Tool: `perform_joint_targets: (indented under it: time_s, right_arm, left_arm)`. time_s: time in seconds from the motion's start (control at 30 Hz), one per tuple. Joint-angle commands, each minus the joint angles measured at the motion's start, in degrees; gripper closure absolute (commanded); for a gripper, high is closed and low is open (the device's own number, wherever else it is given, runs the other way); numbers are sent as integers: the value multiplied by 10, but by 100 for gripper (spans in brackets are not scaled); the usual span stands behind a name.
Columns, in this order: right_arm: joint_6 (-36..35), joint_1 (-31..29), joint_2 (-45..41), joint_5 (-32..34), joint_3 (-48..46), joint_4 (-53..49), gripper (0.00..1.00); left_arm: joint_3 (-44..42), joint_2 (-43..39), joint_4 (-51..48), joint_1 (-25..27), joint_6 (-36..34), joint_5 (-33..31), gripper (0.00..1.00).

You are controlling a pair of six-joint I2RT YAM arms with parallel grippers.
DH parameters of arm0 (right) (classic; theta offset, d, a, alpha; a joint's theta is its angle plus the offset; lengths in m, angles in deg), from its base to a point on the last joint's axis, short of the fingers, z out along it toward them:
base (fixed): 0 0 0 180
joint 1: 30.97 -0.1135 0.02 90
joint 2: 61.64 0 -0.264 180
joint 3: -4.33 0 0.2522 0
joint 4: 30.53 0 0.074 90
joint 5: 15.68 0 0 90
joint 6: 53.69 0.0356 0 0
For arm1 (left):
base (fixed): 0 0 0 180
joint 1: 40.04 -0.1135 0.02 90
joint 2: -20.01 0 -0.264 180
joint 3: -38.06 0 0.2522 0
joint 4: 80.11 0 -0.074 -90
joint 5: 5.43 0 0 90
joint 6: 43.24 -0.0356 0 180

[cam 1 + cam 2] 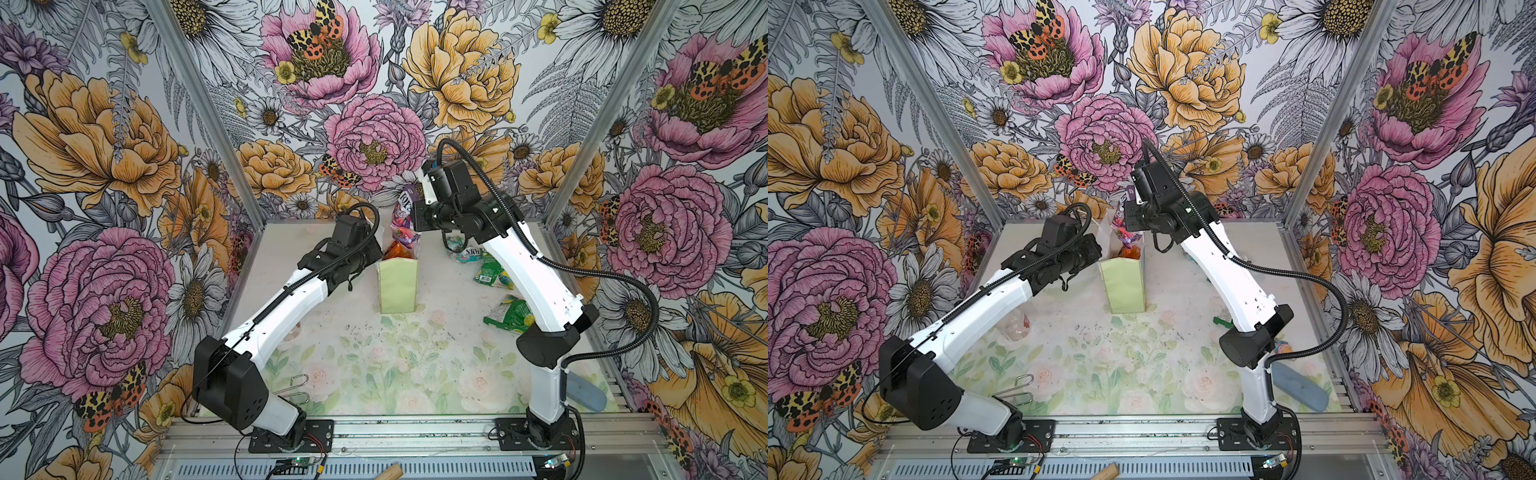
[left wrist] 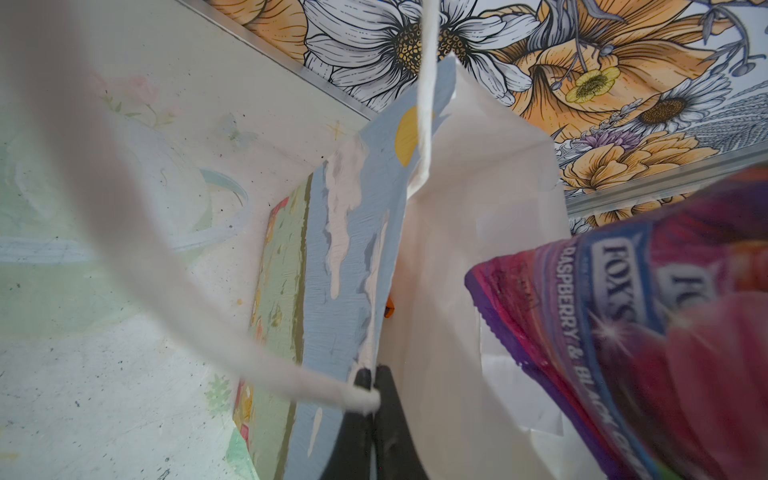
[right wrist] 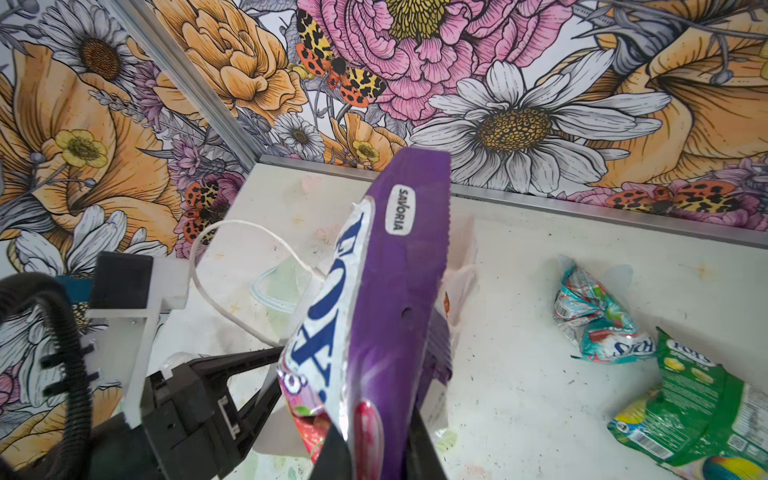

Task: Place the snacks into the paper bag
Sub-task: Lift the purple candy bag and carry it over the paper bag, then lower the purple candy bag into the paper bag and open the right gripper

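The paper bag stands upright at mid-table, pale green outside and white inside. My left gripper is shut on the bag's left rim, beside a white cord handle. My right gripper is shut on a pink-purple FOX'S packet. That packet hangs over the bag's mouth with its lower end inside. An orange packet lies in the bag. A teal packet and two green packets lie right of the bag.
A blue-grey oval thing lies at the front right near the right arm's base. A clear plastic thing sits under the left arm. Metal clips lie at the front left. Flowered walls close in three sides.
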Motion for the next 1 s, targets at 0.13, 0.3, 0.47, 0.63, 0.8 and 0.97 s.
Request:
perform_joint_targets:
  time_s: [0.13,0.3,0.47,0.63,0.8,0.97]
  right_arm:
    - [18,-16,21,49,32,17,100]
    - [22,-20,45,49,41,17,100]
    - [23,-20,69,61,61,18,100]
    - [22,-20,83,79,76,21,100]
    - [27,-20,93,82,76,30,100]
    - [34,-21,94,62,74,30,100]
  left_arm:
    - [12,-11,6,5,-3,10,100]
    - [14,-12,6,5,-3,9,100]
    - [15,-13,6,5,-5,9,100]
    - [16,-13,6,6,-5,10,100]
    - [16,-13,6,5,-5,10,100]
    - [15,-15,6,4,-5,9,100]
